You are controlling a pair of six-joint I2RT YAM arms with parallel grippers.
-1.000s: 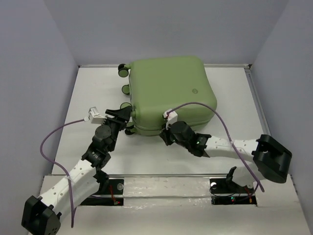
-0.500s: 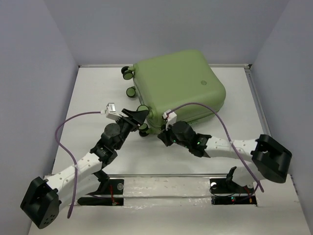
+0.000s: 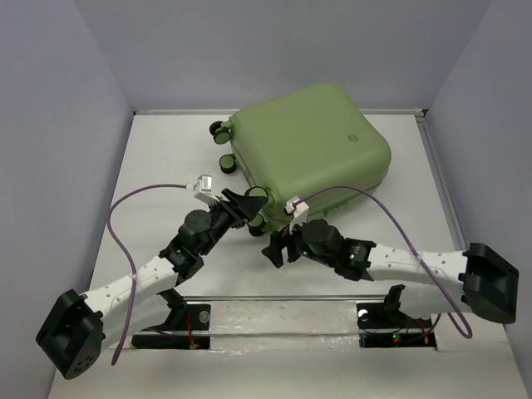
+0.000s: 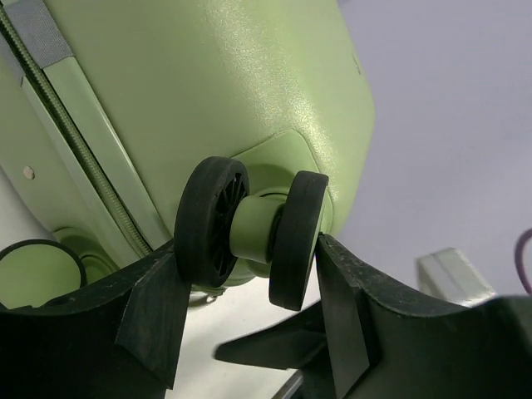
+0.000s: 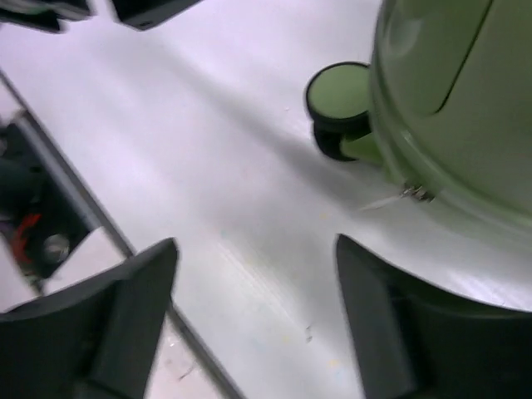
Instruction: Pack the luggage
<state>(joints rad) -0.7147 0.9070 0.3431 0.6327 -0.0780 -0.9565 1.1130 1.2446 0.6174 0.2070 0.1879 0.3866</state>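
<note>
The light-green luggage (image 3: 307,150) lies closed and flat at the back middle of the table, turned at an angle, wheels to the left. My left gripper (image 3: 248,204) is shut on its near-left double wheel (image 4: 249,229); both pads press the wheel's black outer faces, and my left gripper (image 4: 248,258) sits just below the hub. My right gripper (image 3: 276,247) hovers open over bare table a little in front of the luggage's near edge, holding nothing. In the right wrist view my right gripper (image 5: 253,253) is spread wide, with the shell (image 5: 465,91), a wheel (image 5: 337,93) and a zipper pull (image 5: 409,193) beyond it.
A metal rail (image 3: 283,298) runs along the near table edge by the arm bases. Purple cables (image 3: 116,241) loop from both wrists. Grey walls close in the table at the left, back and right (image 3: 432,166).
The luggage has swung and slid to the right and back as my left gripper carried its wheel rightward. My right gripper opened by the luggage's near edge and drew back.
</note>
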